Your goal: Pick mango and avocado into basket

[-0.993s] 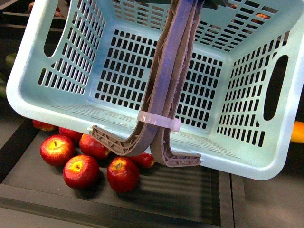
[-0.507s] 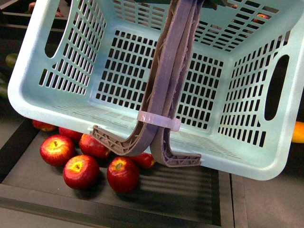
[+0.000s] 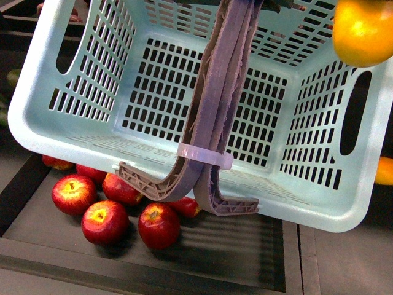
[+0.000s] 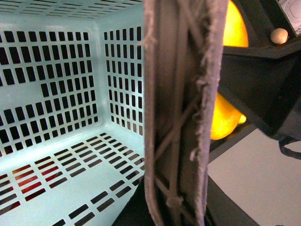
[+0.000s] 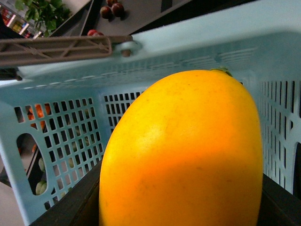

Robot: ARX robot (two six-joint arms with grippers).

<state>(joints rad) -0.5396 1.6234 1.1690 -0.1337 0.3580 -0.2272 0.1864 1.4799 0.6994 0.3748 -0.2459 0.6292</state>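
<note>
The pale turquoise basket [image 3: 153, 92] hangs tilted and fills the front view, with nothing inside it. Its two brown-grey handles [image 3: 224, 92] are pulled together and run up out of frame. My left gripper [image 4: 175, 212] is shut on those handles [image 4: 178, 113], dark jaws on either side. The yellow mango [image 3: 363, 31] hangs at the basket's upper right rim. It fills the right wrist view, where my right gripper [image 5: 181, 207] is shut on the mango [image 5: 183, 150] just above the basket's wall [image 5: 61, 127]. The mango [image 4: 225, 120] also glows behind the handles. The avocado is out of view.
Several red apples [image 3: 104, 220] lie in a dark tray [image 3: 233, 258] under the basket's near edge. An orange fruit [image 3: 385, 171] peeks past the basket's right side. Green produce [image 3: 12, 77] shows at the far left edge.
The mango has come into the front view at the top right, by the basket's right rim. The basket and its handles have barely shifted.
</note>
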